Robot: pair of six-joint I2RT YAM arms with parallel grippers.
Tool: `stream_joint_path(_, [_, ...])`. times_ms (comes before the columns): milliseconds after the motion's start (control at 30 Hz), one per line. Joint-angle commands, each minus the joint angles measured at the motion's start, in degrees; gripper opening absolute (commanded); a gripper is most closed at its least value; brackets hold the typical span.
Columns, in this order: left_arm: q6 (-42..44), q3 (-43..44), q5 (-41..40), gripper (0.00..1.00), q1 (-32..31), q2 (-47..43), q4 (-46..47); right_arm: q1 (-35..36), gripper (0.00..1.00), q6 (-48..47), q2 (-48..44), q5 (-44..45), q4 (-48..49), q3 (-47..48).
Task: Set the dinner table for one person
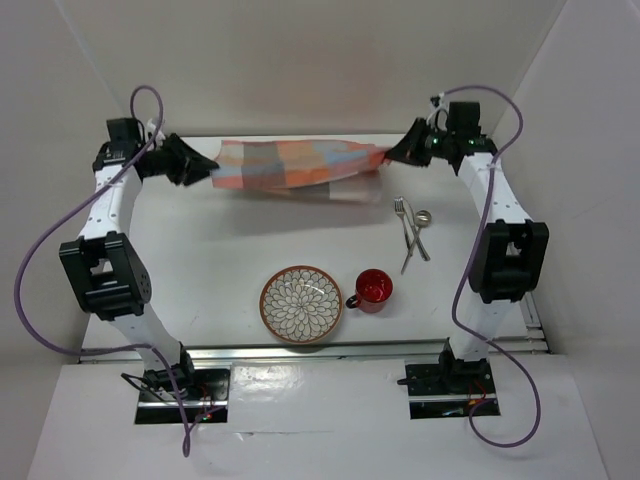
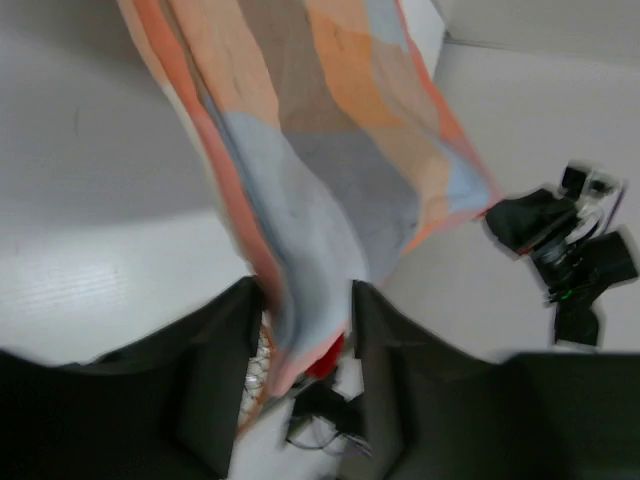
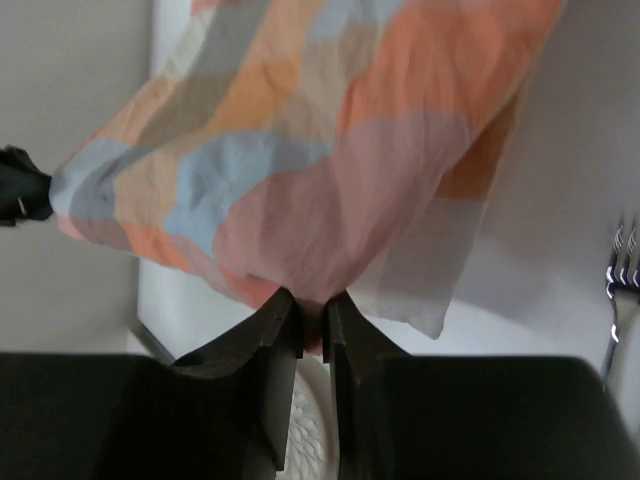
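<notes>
Two arms are holding the checked placemat (image 1: 290, 165) spread over the white desk's (image 1: 220, 240) far side, probably to lay it flat. The right gripper (image 3: 312, 302) jaws are clamping one end, while the left gripper (image 2: 305, 305) jaws are standing parted around the other.

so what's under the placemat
Only bare table and its shadow show beneath the placemat, which hangs between the left gripper and right gripper. The table right behind the cloth is bare.

orange-and-blue checked placemat (image 1: 290, 165), patterned plate (image 1: 302, 304) beside red mug (image 1: 374, 288), fork (image 1: 400, 210) and spoon (image 1: 423, 217) farther right
</notes>
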Motion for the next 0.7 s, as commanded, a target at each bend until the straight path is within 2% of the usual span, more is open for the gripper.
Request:
stream_joint_path(0, [9.66, -9.22, -5.03, 0.62, 1.16, -4.43, -9.48, 0.99, 0.29, -3.56, -7.18, -1.51, 2.57, -13.48])
stream_joint_path(33, [10.63, -11.33, -5.91, 0.87, 1.16, -4.43, -10.47, 1.52, 0.73, -4.61, -7.98, -0.99, 0.14, -18.65])
stream_joint_path(67, [11.42, -13.96, -6.79, 0.92, 2.03, -4.43, -11.52, 1.53, 0.96, -5.75, -7.99, -0.98, -1.10, -20.61])
stream_joint_path(100, [12.82, -13.99, -7.49, 0.94, 2.65, -3.56, -12.49, 2.05, 1.00, -8.98, -7.99, -0.11, -3.12, -21.24])
stream_joint_path(167, [13.97, -11.81, -10.73, 0.95, 2.66, -2.16, -15.74, 2.05, 1.00, -11.21, -7.99, 2.78, -9.28, -21.25])
stream_joint_path(200, [13.98, -10.31, -12.40, 0.95, 2.66, -0.84, -16.62, 2.05, 1.00, -12.00, -9.03, 5.84, -10.07, -21.25])
stream_joint_path(300, [14.60, -3.72, -20.66, 0.95, 1.26, 2.32, -20.05, 2.05, 1.00, -12.53, -10.19, 7.54, -9.47, -19.68])
stream_joint_path(333, [14.60, -1.18, -20.68, 0.93, 0.64, 3.20, -20.58, 2.05, 0.96, -12.53, -10.19, 7.54, -9.47, -18.88])
stream_joint_path(367, [15.29, -0.37, -20.68, 0.80, 0.64, 4.52, -19.98, 2.66, 0.93, -11.84, -8.53, 6.93, -9.47, -18.01])
stream_joint_path(433, [16.17, 2.09, -21.47, 0.65, -1.99, 6.19, -19.09, 4.15, 0.82, -11.13, -7.03, 6.32, -9.47, -16.25])
stream_joint_path(467, [17.22, 3.32, -22.52, 0.47, -3.13, 8.46, -19.79, 4.77, 0.68, -11.13, -5.28, 7.09, -9.47, -15.54])
stream_joint_path(533, [17.84, 5.95, -28.12, 0.30, -5.33, 10.59, -21.63, 6.09, 0.52, -10.08, -3.34, 8.49, -9.47, -12.92])
stream_joint_path(667, [18.54, 5.35, -29.04, 0.28, -11.12, 11.83, -20.60, 7.14, 0.23, -8.50, 0.70, 11.40, -10.35, -10.79])
